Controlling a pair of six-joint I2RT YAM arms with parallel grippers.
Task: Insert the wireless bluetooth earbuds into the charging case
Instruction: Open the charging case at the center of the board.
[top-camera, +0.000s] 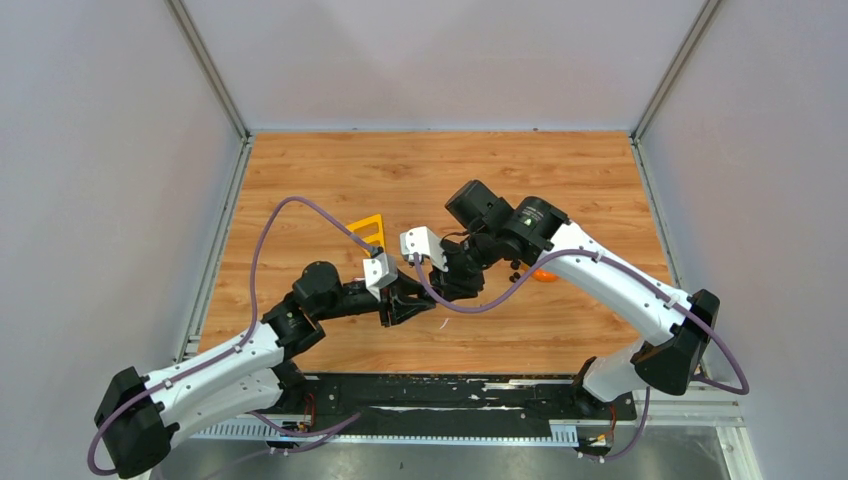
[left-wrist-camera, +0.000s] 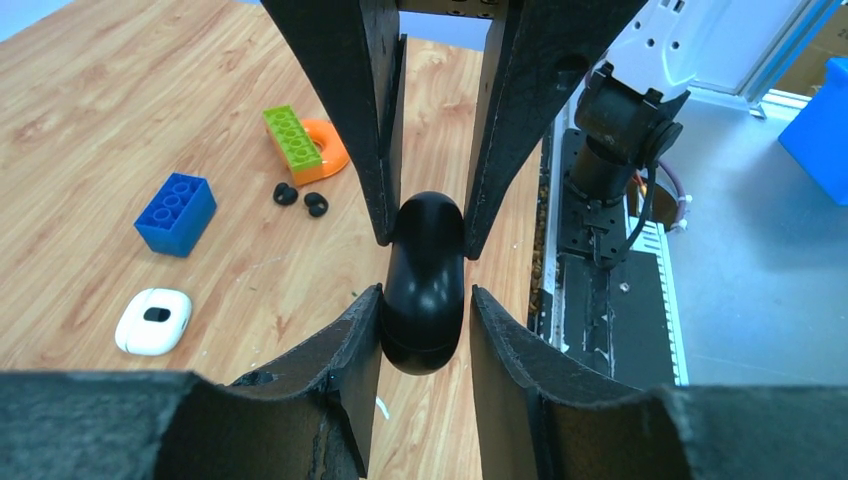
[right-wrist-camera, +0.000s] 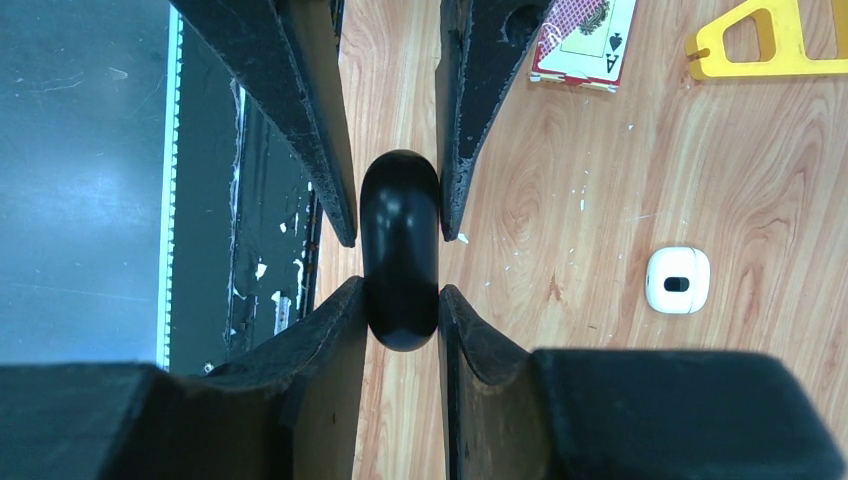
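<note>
From above, both arms reach inward over the wooden table (top-camera: 330, 170), elbows bent, so that the left gripper (top-camera: 415, 303) and right gripper (top-camera: 452, 283) meet tip to tip at the middle. One yellow triangle (top-camera: 368, 230) lies just beyond the left wrist. What the fingers hold cannot be told from here.

In the left wrist view, the left gripper (left-wrist-camera: 425, 300) enters from below. Its fingers (left-wrist-camera: 340, 350) are narrowed around the lower half of one black oval object (left-wrist-camera: 425, 340). The right gripper (left-wrist-camera: 427, 242) comes from above and pinches the upper end. One charging case (left-wrist-camera: 153, 320), white with its lid down, lies on the table well to the left of the fingers. Beyond the case and to its right sit one blue brick (left-wrist-camera: 175, 213), one green brick (left-wrist-camera: 292, 137) leaning on one orange ring (left-wrist-camera: 330, 150), and two small black pieces (left-wrist-camera: 300, 200) side by side.

In the right wrist view, the right gripper (right-wrist-camera: 400, 290) clamps the same black oval object (right-wrist-camera: 400, 210) from below, and the left gripper (right-wrist-camera: 398, 237) has its fingers around it from above, not yet closed on it. The charging case (right-wrist-camera: 677, 280) lies well to the right of the fingers. One pack of playing cards (right-wrist-camera: 585, 40) and the yellow triangle (right-wrist-camera: 770, 45) lie past it.
</note>
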